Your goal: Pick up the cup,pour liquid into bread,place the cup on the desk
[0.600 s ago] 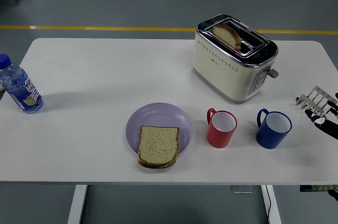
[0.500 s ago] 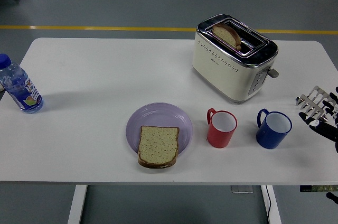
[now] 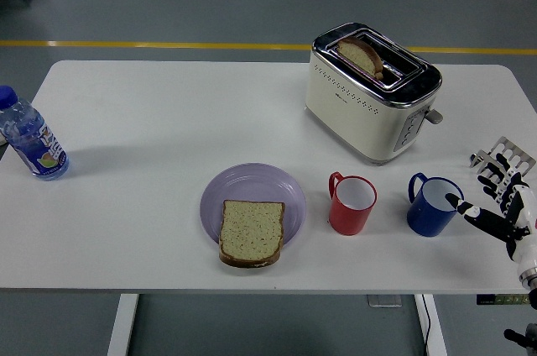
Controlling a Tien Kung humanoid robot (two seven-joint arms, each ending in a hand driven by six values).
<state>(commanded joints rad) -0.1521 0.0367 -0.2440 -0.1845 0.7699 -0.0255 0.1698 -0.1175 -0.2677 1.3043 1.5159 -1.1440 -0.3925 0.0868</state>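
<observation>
- Right hand (image 3: 497, 196): at the right edge of the frame, low over the tabletop (image 3: 168, 121), fingers spread wide and holding nothing. One finger (image 3: 468, 211) points left, its tip just beside the rim of the blue cup (image 3: 434, 205); whether it touches cannot be told.
- Blue cup: upright at lower right of the frame, handle turned to the upper left, white inside. Any contents cannot be made out.
- Red cup (image 3: 351, 204): upright just left of the blue cup and apart from it, handle to the left, white inside.
- Plate (image 3: 252, 181): lilac, round, below centre of the frame, left of the red cup.
- Bread (image 3: 251, 232): one slice lying flat on the plate's lower part, its lower edge reaching past the rim toward the bottom of the frame.
- Toaster (image 3: 369, 91): cream and chrome, upper right of centre, above the two cups. A browned slice (image 3: 361, 55) stands in one slot.
- Bottle (image 3: 28, 142): clear blue with a blue cap, upright, at the left edge of the frame, well apart from everything else.
- Rack (image 3: 503, 153): a small metal piece at the right edge, partly hidden behind the hand's fingers.
</observation>
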